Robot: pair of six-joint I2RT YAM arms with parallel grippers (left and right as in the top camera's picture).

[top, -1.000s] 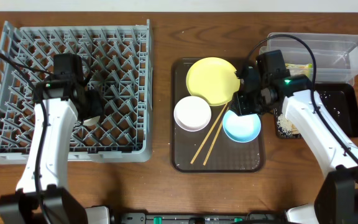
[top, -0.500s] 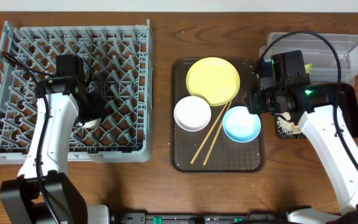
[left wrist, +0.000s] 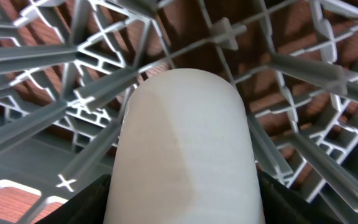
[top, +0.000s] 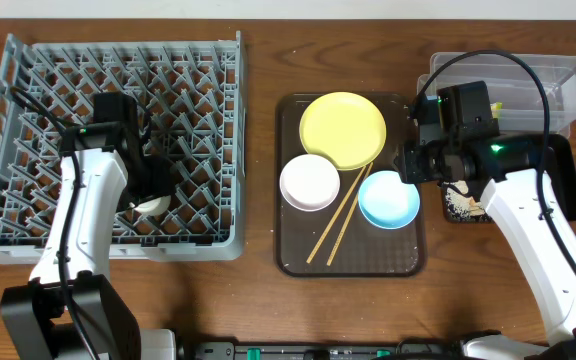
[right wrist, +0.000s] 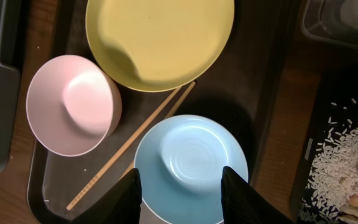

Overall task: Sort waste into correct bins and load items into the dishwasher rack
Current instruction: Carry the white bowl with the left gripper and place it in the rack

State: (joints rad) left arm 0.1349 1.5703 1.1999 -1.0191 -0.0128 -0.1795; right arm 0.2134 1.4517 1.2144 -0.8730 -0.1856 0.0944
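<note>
The grey dishwasher rack (top: pixel 28 120) fills the left side. My left gripper (top: pixel 146 193) is shut on the small white cup (top: pixel 151 206) and holds it low among the rack's front pegs. In the left wrist view the cup (left wrist: pixel 185 143) fills the space between my jaws (left wrist: pixel 182 202). My right gripper (top: pixel 405 168) is open and empty high above the light blue bowl (top: pixel 388 202). The yellow plate (top: pixel 342 130), white bowl (top: pixel 309 182) and chopsticks (top: pixel 333 222) lie on the brown tray.
The brown serving tray (top: pixel 293 255) sits mid-table. The clear container (top: pixel 538 85) is at the back right; a sliver of yellow-green wrapper (top: pixel 497 104) shows behind my right arm. The black tray (top: pixel 560 180) holds rice scraps (top: pixel 461 205), which also show in the right wrist view (right wrist: pixel 353 158).
My left gripper has carried the cup a little toward the rack's front edge. My right arm swung right from over the plate's edge, then held still above the light blue bowl.
</note>
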